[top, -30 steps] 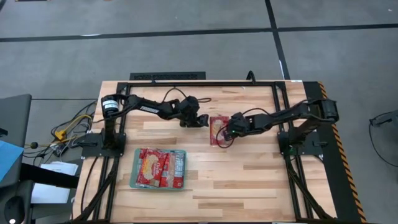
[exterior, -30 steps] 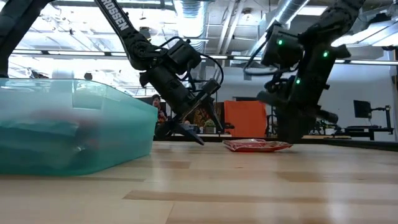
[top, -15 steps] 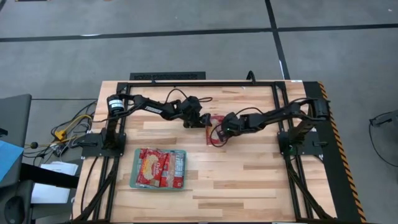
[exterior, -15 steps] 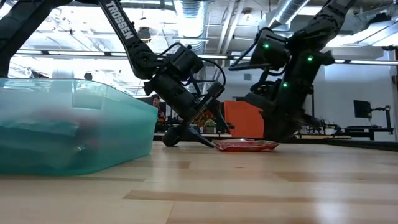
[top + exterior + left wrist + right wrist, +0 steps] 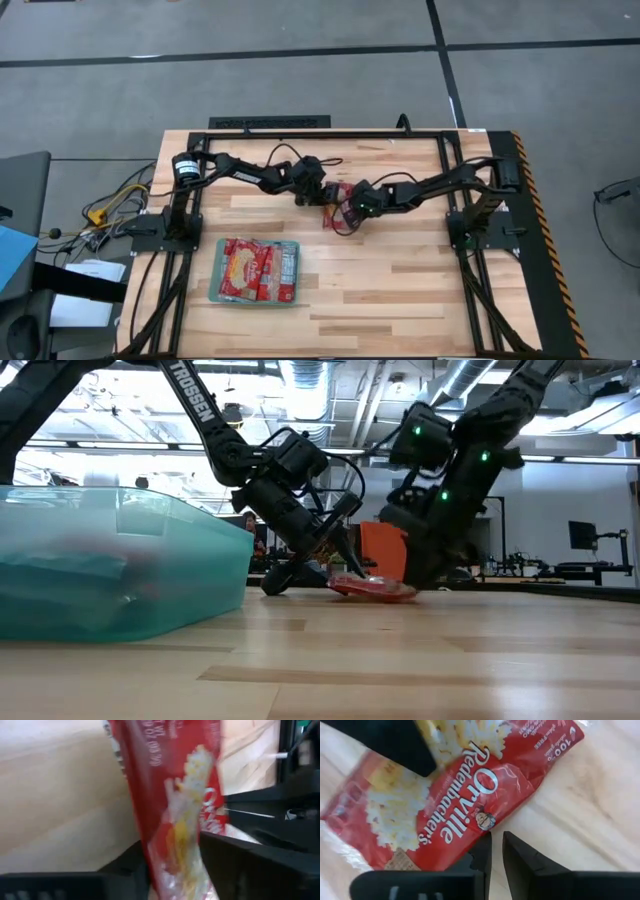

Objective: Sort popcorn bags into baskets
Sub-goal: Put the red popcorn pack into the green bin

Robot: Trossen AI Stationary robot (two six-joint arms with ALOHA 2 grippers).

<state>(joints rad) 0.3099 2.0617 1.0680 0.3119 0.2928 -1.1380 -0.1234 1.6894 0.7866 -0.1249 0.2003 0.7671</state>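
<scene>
Popcorn bag [image 5: 338, 207] lies table centre, between both grippers. Left gripper [image 5: 325, 196] pinches its far-left edge; right gripper [image 5: 350, 210], fingers nearly together beside bag, grips nothing. Tray [image 5: 215, 290] lies near-left.

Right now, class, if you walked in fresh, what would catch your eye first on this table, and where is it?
Both grippers meet mid-table over one red popcorn bag: the left gripper pinches its edge as it lies on the wood, while the right gripper sits beside it, nearly closed. Nearer the front, left of centre, a teal basket already holds several bags.

The popcorn bag [image 5: 465, 795] reads "Orville Redenbacher's"; the left arm [image 5: 190, 385] reads "TROSSEN".
</scene>
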